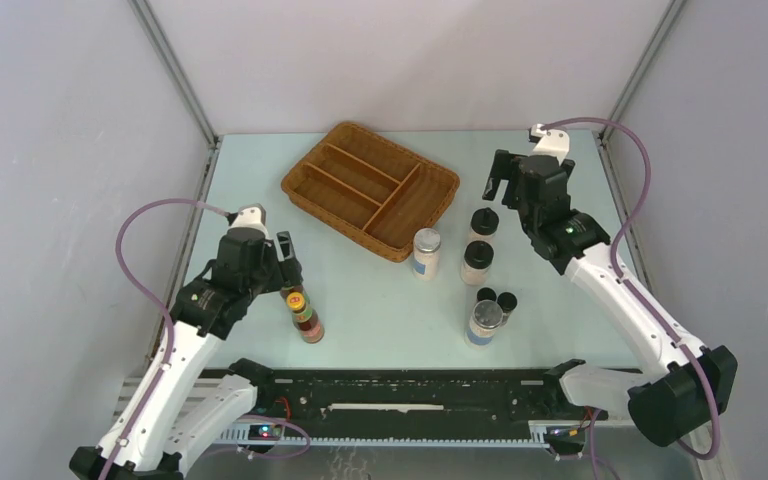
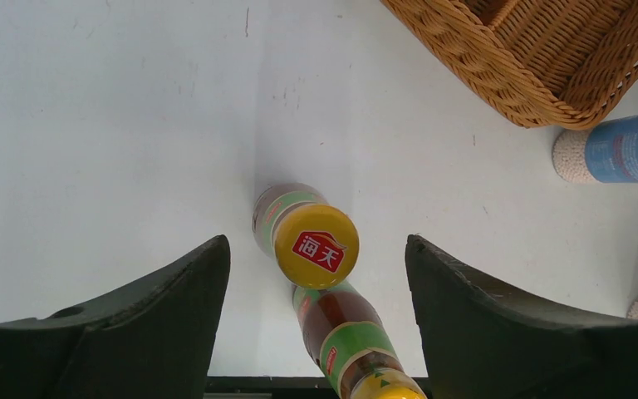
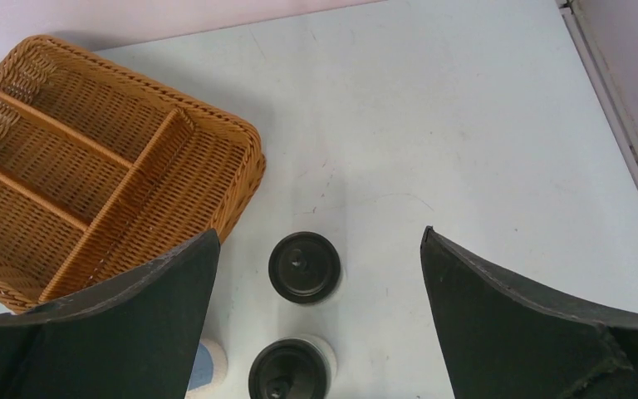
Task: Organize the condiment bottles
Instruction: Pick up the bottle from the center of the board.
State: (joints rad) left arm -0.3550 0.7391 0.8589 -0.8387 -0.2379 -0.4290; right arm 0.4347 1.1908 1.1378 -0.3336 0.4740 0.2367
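Two slim red-brown sauce bottles stand together at the left: one with a yellow cap (image 1: 293,297) (image 2: 316,245), the other (image 1: 308,325) (image 2: 349,341) just nearer. My left gripper (image 1: 287,260) (image 2: 316,241) is open above them, one finger on each side of the yellow cap, holding nothing. Two black-capped shakers (image 1: 483,226) (image 1: 477,262) stand at the right, their caps in the right wrist view (image 3: 304,267) (image 3: 287,374). My right gripper (image 1: 501,183) (image 3: 319,233) is open and empty above them. Silver-lidded jars (image 1: 426,252) (image 1: 484,322) and two tiny dark vials (image 1: 486,296) (image 1: 507,301) stand nearby.
The brown wicker divided tray (image 1: 305,168) (image 2: 540,100) (image 3: 241,141) lies at the back centre, its compartments holding nothing. A blue-labelled jar (image 2: 615,150) shows beside its corner in the left wrist view. The table's metal side rails run along both edges.
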